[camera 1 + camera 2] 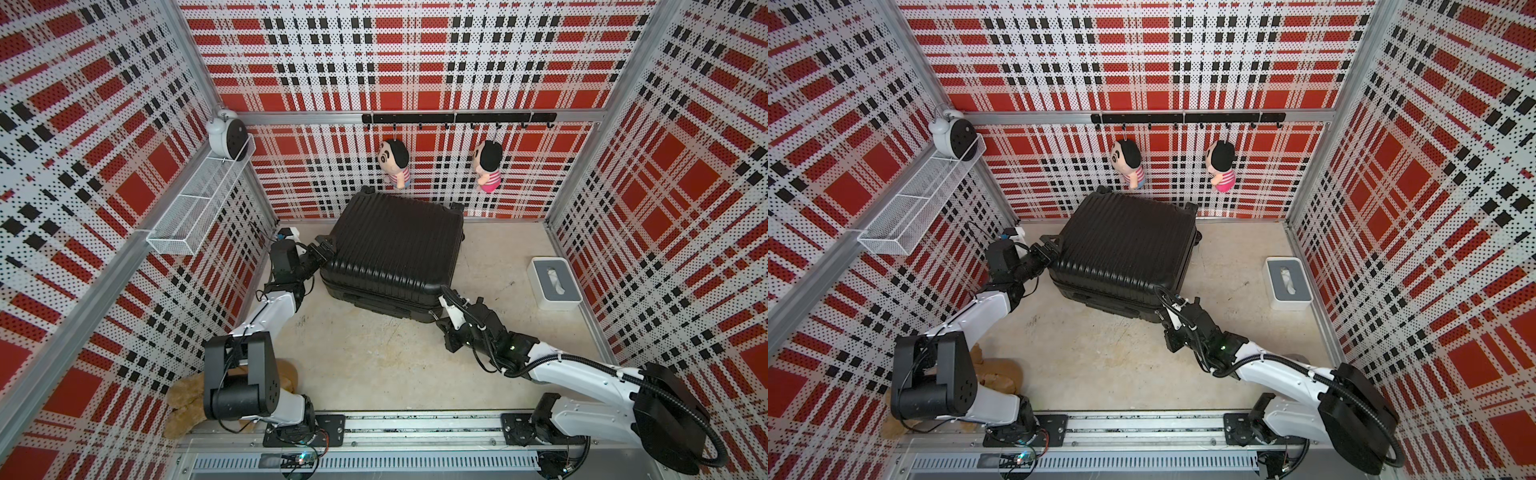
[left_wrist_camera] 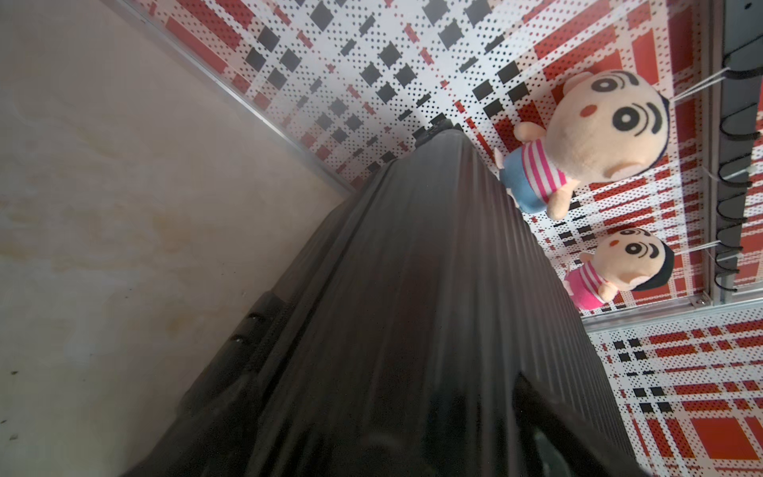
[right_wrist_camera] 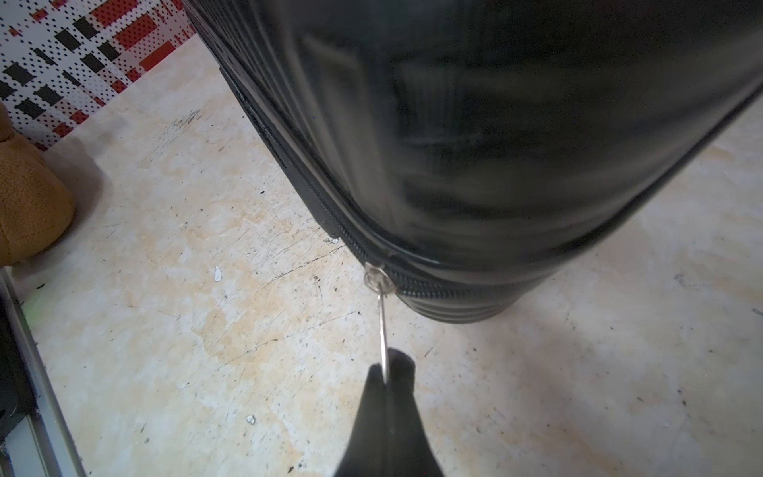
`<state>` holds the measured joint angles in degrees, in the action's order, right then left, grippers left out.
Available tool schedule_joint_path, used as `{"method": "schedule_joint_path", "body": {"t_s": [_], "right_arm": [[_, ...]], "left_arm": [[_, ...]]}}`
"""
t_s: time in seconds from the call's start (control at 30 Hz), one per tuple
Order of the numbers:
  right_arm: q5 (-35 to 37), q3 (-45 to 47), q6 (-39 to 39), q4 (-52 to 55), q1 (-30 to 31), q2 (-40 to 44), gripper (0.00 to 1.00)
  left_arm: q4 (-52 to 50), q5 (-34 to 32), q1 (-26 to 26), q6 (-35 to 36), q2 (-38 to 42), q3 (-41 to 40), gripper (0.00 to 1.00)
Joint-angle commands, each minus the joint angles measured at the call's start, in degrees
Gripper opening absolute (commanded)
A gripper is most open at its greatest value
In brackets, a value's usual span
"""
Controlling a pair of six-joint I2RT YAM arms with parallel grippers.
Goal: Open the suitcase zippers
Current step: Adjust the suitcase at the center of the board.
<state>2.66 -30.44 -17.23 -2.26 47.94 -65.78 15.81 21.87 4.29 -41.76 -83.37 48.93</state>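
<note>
Right gripper [image 3: 388,369]: my jaws pinched tight on silver zipper pull [image 3: 383,330], pull stretched straight out from slider at rounded near corner of suitcase [image 1: 395,249]. Zipper track [image 3: 437,291] follows seam around that corner. Left gripper [image 1: 323,252]: my jaws spread wide, up against suitcase's left side edge. Suitcase lies flat on table [image 1: 374,357], close to back wall, below hanging dolls [image 1: 395,162].

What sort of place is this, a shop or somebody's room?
Probably a mock room built for robot trials: plaid panel walls, two arms bolted to a rail, and props like the suitcase and hanging dolls.
</note>
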Motion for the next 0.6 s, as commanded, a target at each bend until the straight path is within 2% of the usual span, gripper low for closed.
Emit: {"method": "schedule_joint_path", "body": {"t_s": [0.0, 0.2, 0.43, 0.57], "right_arm": [[1.93, -0.55, -0.13, 4.44, 0.83, 3.68, 0.0], [5.51, 0.29, -0.6, 8.75, 0.74, 8.38, 0.0], [9.45, 0.28, -1.13, 14.3, -0.59, 12.54, 0.0], [9.92, 1.12, -1.39, 15.69, -3.82, 14.55, 0.0]], "left_arm": [[0.07, 0.63, -2.72, 0.76, 2.71, -3.36, 0.96], [0.87, -0.96, -9.06, -0.78, 7.35, -8.75, 0.96], [-1.61, -6.48, -18.0, -2.05, 13.57, -11.94, 0.97], [-2.28, -8.88, -26.1, -3.34, 15.48, -13.16, 0.97]]}}
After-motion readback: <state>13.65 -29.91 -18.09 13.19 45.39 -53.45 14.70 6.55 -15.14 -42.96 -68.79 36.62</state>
